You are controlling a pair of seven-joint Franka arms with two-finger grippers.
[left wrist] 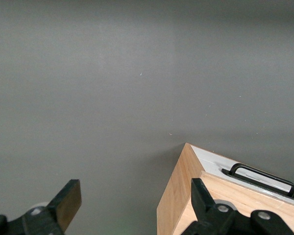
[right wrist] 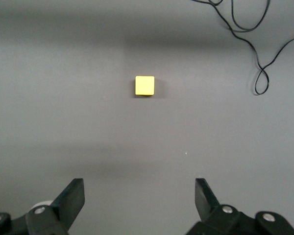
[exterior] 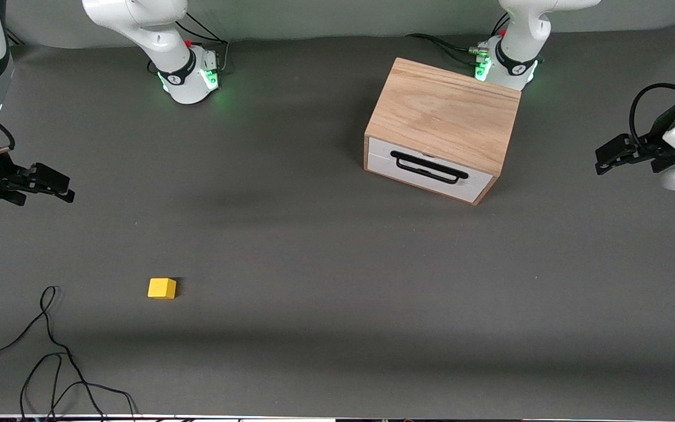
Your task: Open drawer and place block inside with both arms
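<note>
With both claws, left (exterior: 607, 159) at frame right and right (exterior: 56, 184) at frame left, spread wide and empty, the shut drawer (exterior: 429, 169) needs a pull on its rigid black handle (exterior: 428, 167), while the block (exterior: 162, 288), lower left on the worktop (exterior: 337, 328), looks light, hard, easily pinched across flat sides.

Drawer (exterior: 429, 168) shut in the oak box (exterior: 443, 114) — yellow block (exterior: 162, 288) well apart, nearer the camera.
</note>
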